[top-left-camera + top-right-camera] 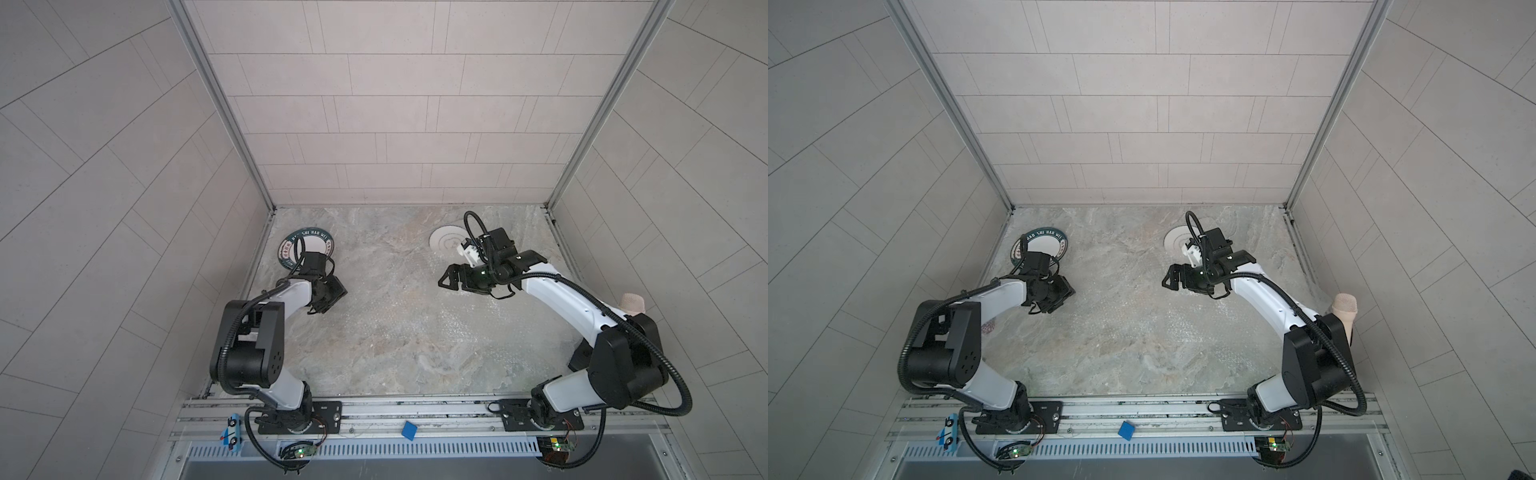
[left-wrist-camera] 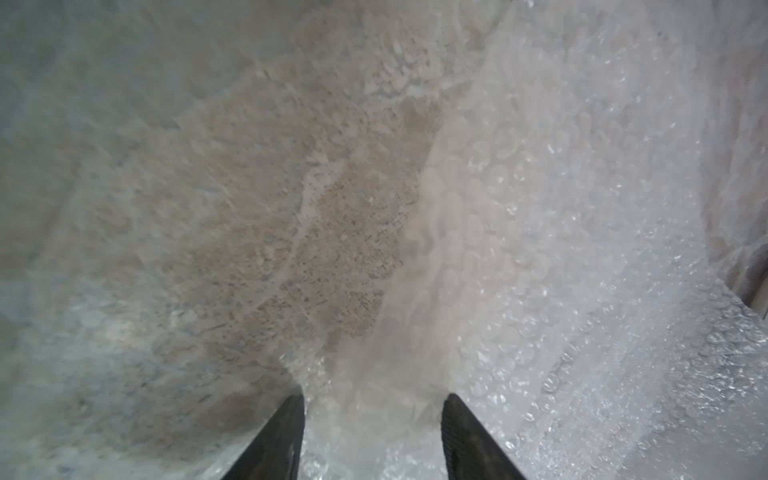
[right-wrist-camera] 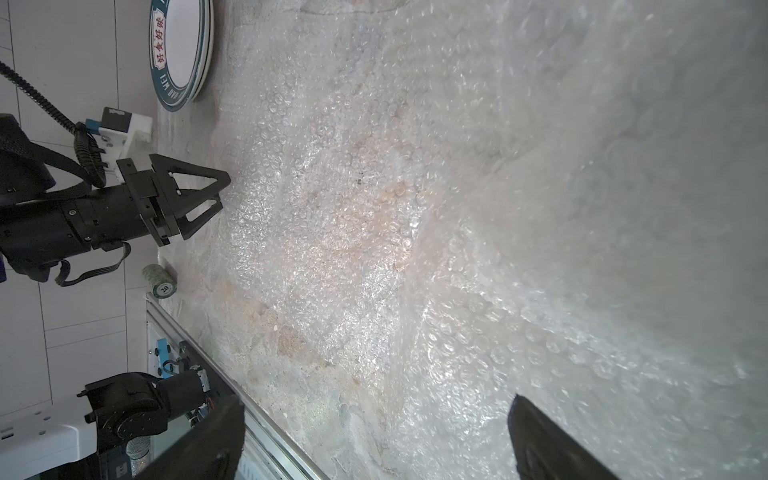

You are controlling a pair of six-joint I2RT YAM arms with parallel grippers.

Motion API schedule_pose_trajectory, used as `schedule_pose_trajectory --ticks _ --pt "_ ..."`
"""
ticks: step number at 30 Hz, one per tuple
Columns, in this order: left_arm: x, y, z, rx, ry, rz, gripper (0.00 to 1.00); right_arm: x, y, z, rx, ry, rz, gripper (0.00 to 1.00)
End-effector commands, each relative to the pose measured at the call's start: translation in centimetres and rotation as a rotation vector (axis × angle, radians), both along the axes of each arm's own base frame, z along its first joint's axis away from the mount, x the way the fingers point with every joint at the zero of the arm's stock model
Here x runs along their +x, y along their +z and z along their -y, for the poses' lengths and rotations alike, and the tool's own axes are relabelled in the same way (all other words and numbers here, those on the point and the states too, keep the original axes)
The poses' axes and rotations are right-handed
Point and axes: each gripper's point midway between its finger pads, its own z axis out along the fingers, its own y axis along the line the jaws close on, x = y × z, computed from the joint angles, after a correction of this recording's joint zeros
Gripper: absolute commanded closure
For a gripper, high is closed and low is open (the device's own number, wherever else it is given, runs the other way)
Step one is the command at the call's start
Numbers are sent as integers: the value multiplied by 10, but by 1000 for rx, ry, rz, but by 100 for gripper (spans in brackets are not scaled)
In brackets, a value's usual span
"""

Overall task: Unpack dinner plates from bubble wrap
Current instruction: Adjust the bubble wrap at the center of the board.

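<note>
L hand half-wide, tips at the bubble wrap, a fold of it lying btwn the fingers. R hand wide, holding nothing, over the wrap's far part. Green-rim dinner plates stacked bare just behind L wrist. Grey-ring plate partly hidden by R wrist. Green roll by L wall, pink cup behind R arm. Marbled desk, tiled walls. Both arms bent, forearms angled inward.
</note>
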Motion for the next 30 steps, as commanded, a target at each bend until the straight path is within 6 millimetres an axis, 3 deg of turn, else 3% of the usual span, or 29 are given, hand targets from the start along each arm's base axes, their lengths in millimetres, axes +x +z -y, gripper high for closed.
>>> schedule_pose_trajectory --ticks 1,5,9,12,13,15,17,19,22,26,30 --pt "-10 1 -5 102 -64 -56 52 1 8 2 2 4 18 0" --pt "-11 7 -5 199 -156 -114 69 0 8 2 2 1 21 0" --pt "-7 8 14 117 -183 -78 84 -2 7 3 3 -4 21 0" --pt "2 27 30 13 -169 -3 93 -2 8 4 -4 -5 19 0" --pt "5 36 32 -13 -152 19 99 0 11 6 -11 -11 27 0" --pt "7 56 27 -11 -113 58 100 5 19 12 -21 -35 52 1" --pt "1 77 5 63 -39 89 100 13 25 26 -56 -104 85 0" --pt "-18 95 -35 198 69 76 100 23 33 42 -84 -204 120 0" --pt "-37 118 -71 259 163 108 100 31 32 56 -108 -270 109 0" --pt "-61 145 -112 241 284 125 100 33 10 59 -137 -283 45 0" --pt "-73 175 -149 250 391 174 100 27 -17 43 -94 -258 -15 0"
